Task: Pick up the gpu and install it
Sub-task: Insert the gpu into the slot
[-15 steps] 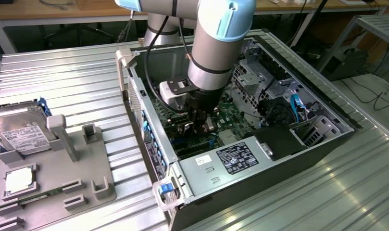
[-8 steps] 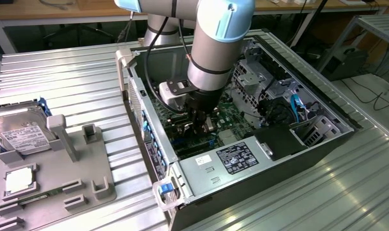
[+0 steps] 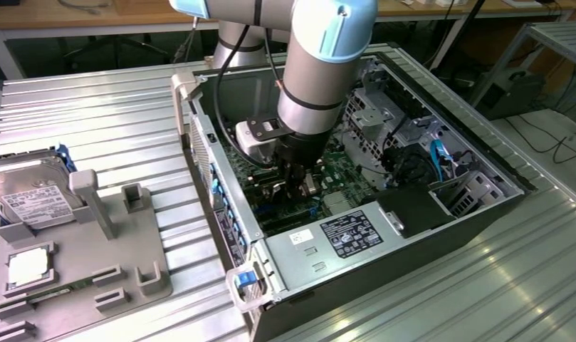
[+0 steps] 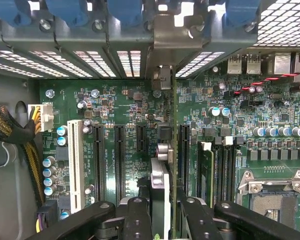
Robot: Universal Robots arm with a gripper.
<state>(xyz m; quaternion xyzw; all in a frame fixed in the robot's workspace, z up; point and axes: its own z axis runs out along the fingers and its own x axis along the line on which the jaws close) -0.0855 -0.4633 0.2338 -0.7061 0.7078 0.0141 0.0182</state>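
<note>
Black end effector [image 4: 162, 210] clamps the thin black gpu card [image 4: 162, 150] edge-on, upright over the green motherboard [image 4: 115, 105], its silver bracket reaching the rear slot opening inside the open grey computer case [image 3: 440, 235] on the ribbed metal desk [image 3: 97, 121].

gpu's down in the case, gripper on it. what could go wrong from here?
1. The gpu stands edge-on over the motherboard, between neighbouring slots; a small offset could seat it in the wrong one.
2. Its bracket meets the rear slot frame; a tilt may catch it there.
3. The gripper hangs close to the board, so pushing lower risks hitting components.
</note>
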